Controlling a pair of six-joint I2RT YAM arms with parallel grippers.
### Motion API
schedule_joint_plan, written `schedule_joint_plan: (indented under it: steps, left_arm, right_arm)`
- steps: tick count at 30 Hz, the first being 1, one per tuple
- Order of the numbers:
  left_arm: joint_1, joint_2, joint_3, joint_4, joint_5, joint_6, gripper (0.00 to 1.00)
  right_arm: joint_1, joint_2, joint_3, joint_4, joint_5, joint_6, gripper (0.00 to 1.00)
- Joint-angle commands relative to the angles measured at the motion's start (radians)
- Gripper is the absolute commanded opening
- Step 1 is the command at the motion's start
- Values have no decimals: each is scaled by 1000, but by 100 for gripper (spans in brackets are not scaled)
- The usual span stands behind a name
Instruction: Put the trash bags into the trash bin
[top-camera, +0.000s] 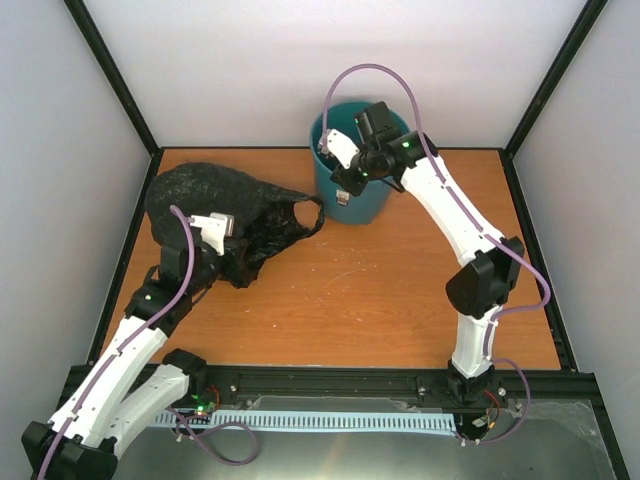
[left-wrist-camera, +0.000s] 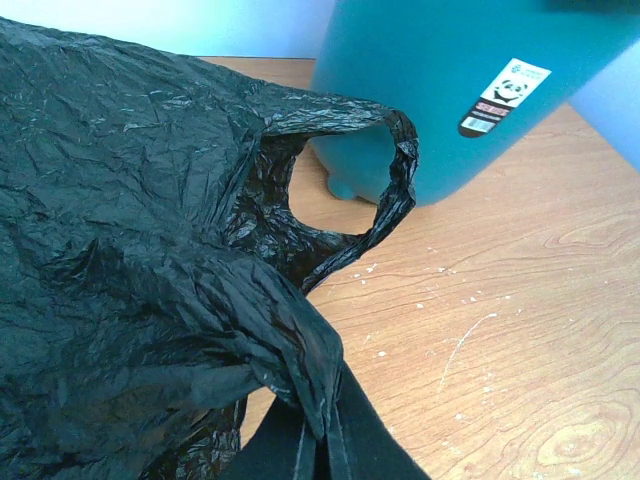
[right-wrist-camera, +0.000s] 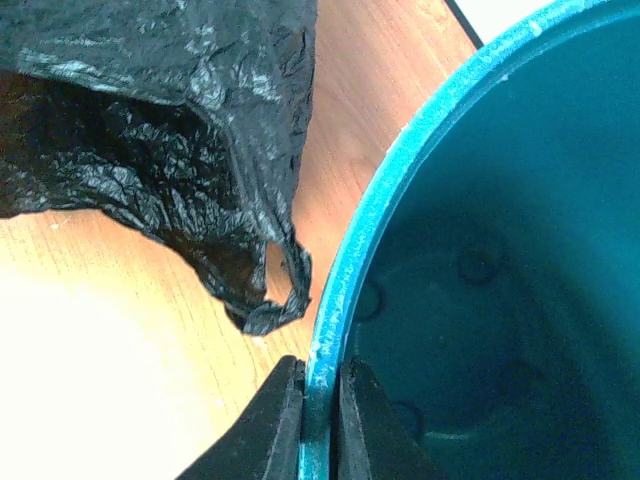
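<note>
The black wrinkly trash bag (top-camera: 215, 205) lies at the table's far left, one loop handle (top-camera: 305, 215) reaching toward the teal trash bin (top-camera: 368, 205) at the back middle. My left gripper (top-camera: 222, 240) is shut on a gathered fold of the bag (left-wrist-camera: 300, 370); the bag fills the left of the left wrist view, with its handle loop (left-wrist-camera: 395, 190) in front of the bin (left-wrist-camera: 450, 90). My right gripper (top-camera: 345, 175) is shut on the bin's rim (right-wrist-camera: 330, 330), one finger inside, one outside. The bin's inside (right-wrist-camera: 500, 250) looks empty. The bag's handle (right-wrist-camera: 275, 300) lies just outside the rim.
The wooden table (top-camera: 370, 290) is enclosed by white walls with black frame posts (top-camera: 115, 75) at the back corners. A black rail (top-camera: 330, 380) runs along the near edge by the arm bases.
</note>
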Motion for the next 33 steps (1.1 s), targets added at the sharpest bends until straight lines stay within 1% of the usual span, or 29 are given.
schedule_joint_plan:
  steps: [1, 4, 11, 15, 21, 25, 33]
  left_arm:
    - [8, -15, 8, 23, 8, 16, 1]
    - [8, -34, 5, 28, 12, 16, 1]
    - [8, -50, 4, 30, 20, 17, 1]
    - [8, -58, 3, 32, 23, 15, 1]
    - [8, -58, 3, 33, 28, 20, 1]
    - [8, -53, 1, 37, 39, 23, 1]
    - [8, -56, 2, 34, 26, 27, 1]
  right_arm:
    - [-1, -115, -74, -31, -17, 34, 8]
    - [1, -188, -152, -26, -19, 46, 7]
    - [21, -391, -404, 44, 27, 68, 6]
    - [37, -501, -498, 49, 47, 73, 6]
    - [56, -645, -640, 63, 26, 76, 6]
    - [62, -712, -690, 47, 23, 53, 6]
    - [89, -787, -700, -43, 4, -52, 6]
